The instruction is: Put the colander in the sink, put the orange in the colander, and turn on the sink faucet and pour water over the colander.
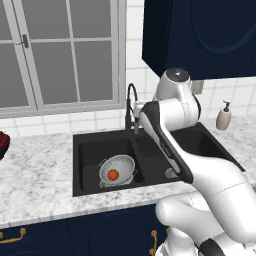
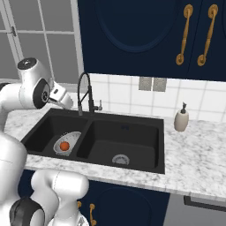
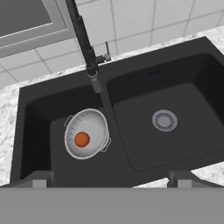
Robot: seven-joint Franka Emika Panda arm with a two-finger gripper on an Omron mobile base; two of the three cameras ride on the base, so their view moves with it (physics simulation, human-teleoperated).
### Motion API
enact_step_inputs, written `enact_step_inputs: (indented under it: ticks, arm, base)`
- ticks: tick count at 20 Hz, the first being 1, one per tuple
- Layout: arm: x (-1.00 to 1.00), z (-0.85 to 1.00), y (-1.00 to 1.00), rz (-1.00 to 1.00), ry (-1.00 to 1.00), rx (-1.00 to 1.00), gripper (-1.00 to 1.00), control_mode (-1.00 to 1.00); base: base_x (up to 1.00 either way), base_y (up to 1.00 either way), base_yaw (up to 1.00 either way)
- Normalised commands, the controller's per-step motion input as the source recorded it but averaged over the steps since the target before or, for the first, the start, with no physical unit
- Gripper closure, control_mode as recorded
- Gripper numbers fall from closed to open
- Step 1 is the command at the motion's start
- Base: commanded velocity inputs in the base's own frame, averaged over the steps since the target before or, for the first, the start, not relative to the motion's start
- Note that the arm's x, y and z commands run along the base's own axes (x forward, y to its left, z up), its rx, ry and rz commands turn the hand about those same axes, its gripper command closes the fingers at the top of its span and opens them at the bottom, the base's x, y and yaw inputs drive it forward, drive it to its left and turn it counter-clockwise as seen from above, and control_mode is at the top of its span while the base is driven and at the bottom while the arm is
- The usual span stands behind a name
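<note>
Jaws stand wide apart on the gripper (image 3: 112, 177), gripping and touching nothing; its two dark finger tips (image 3: 38, 178) show at the bottom of the hand view, poised above the front rim of the sink (image 3: 131, 175). That sink is a wide matte-black double basin set into a white, grey-veined marble counter (image 1: 40, 175). In its left basin sits the colander (image 3: 86, 134), a silvery perforated metal bowl with two small side handles, leaning to one side. Inside it, at the bottom, rests the orange (image 3: 82, 139), a small smooth ball. The right basin holds a round silver drain (image 3: 165, 120). Behind the divider between the basins rises the sink faucet (image 2: 84, 93), slim and dark with an arched coiled neck and a small side lever; its spout hangs over the back of the left basin. A white soap dispenser bottle (image 2: 181, 118) stands on the counter to the right of the sink, before white square wall tiles (image 2: 132, 95).
</note>
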Motion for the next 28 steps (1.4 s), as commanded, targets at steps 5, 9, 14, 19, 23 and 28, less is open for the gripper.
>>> enact_step_inputs:
  ticks: [5,9,14,19,23,28]
  arm:
    - [0.53,0.02,-0.14,0.08,0.0,0.0,-1.0,-1.0]
    - [0.59,-0.05,0.1,0.08,0.0,0.0,-1.0,-1.0]
    - [0.56,-0.08,0.05,0.03,0.0,0.0,-1.0,-1.0]
    - [0.37,-0.15,0.0,0.0,0.0,-0.03,-1.0,-1.0]
    - [0.3,-0.19,0.0,0.0,0.0,-0.06,-1.0,-1.0]
    - [0.35,-0.13,0.0,0.0,0.0,-0.03,-1.0,-1.0]
  base:
    - [0.0,0.0,0.0]
    - [0.0,0.0,0.0]
    - [0.0,0.0,0.0]
    - [0.0,0.0,0.0]
    - [0.0,0.0,0.0]
    - [0.0,0.0,0.0]
